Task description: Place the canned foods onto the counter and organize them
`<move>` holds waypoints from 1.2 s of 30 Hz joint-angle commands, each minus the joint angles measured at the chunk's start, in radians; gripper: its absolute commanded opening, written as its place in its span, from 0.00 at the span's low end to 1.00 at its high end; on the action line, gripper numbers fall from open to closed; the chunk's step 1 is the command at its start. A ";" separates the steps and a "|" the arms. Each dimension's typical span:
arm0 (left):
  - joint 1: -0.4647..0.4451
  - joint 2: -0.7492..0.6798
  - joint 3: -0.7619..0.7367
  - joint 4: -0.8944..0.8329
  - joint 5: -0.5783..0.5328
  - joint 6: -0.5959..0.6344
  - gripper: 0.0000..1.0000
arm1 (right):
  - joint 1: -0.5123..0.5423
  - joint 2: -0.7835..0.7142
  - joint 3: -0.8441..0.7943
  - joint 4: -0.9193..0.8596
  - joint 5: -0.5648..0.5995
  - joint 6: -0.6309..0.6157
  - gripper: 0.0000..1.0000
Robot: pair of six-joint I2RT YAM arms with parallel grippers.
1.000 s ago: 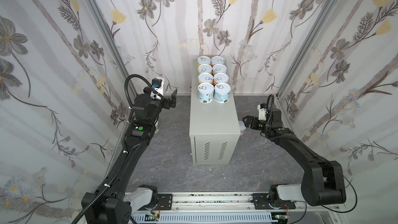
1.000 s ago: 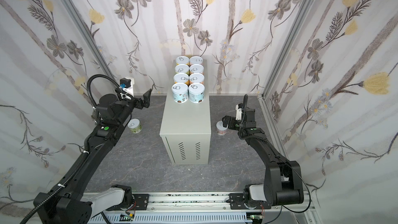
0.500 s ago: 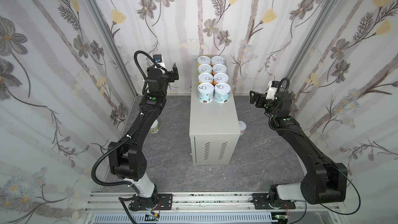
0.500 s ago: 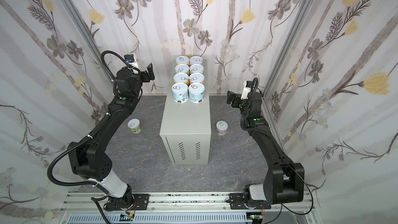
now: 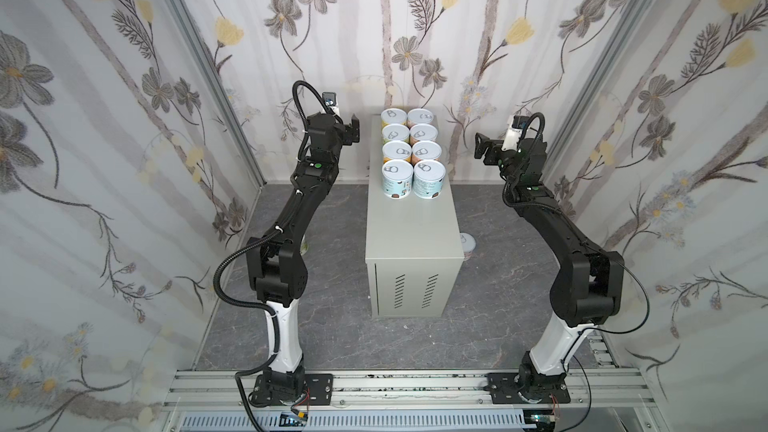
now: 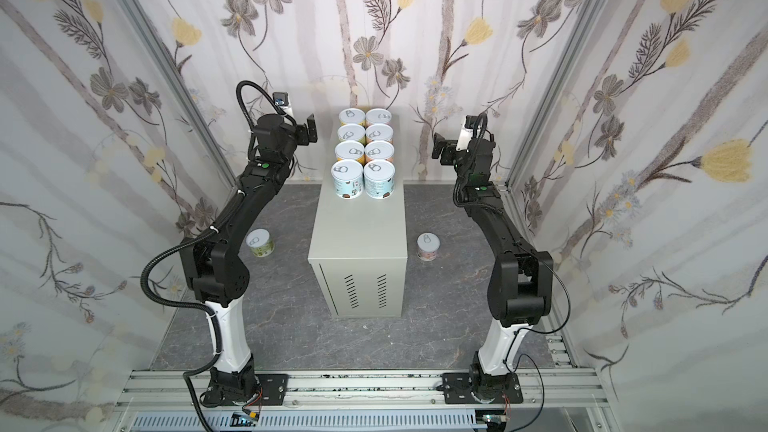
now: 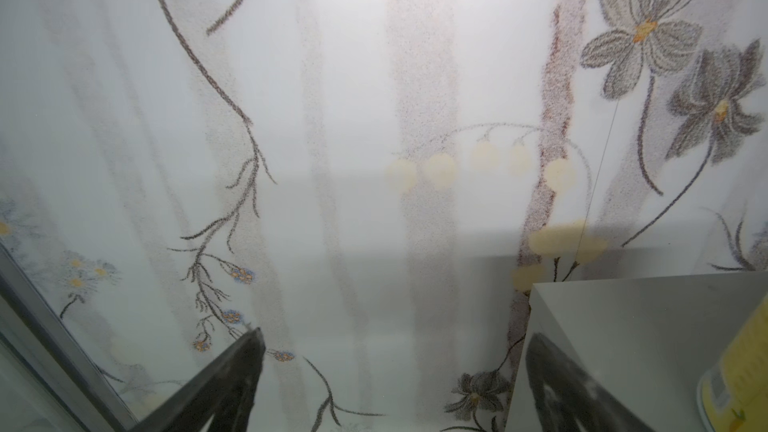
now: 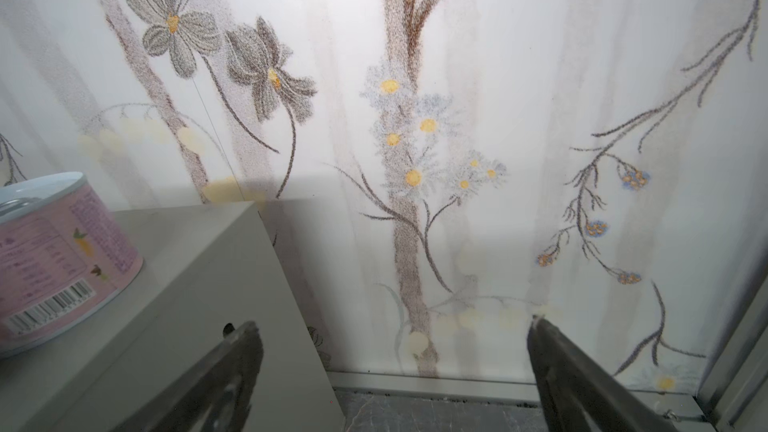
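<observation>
Several cans stand in two columns on the far end of the grey-beige counter. A green-labelled can stands on the floor left of the counter. A pink one stands on the floor to its right. My left gripper hangs open and empty, left of the rows. My right gripper is open and empty on their right. The wrist views show a yellow can and a pink can on the counter's back corners.
Floral-papered walls close in on the left, back and right. The dark marbled floor surrounds the counter. Both arm bases sit on a metal rail at the front.
The right arm has lifted from beside the pink floor can up to counter height, and the left, already high, has moved forward; they are now on either side of the rows. Both grippers stayed open and empty; no can moved.
</observation>
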State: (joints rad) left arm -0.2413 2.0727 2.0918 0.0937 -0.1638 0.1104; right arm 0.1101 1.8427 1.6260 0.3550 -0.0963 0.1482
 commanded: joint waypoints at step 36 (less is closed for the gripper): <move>-0.040 0.093 0.108 0.070 0.132 0.156 1.00 | 0.113 0.170 0.233 0.064 -0.056 -0.081 1.00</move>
State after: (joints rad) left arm -0.2790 2.1643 2.1952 0.1112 -0.0650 0.2623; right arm 0.2222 2.0102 1.8473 0.3958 -0.1574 0.0772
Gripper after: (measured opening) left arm 0.998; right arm 0.997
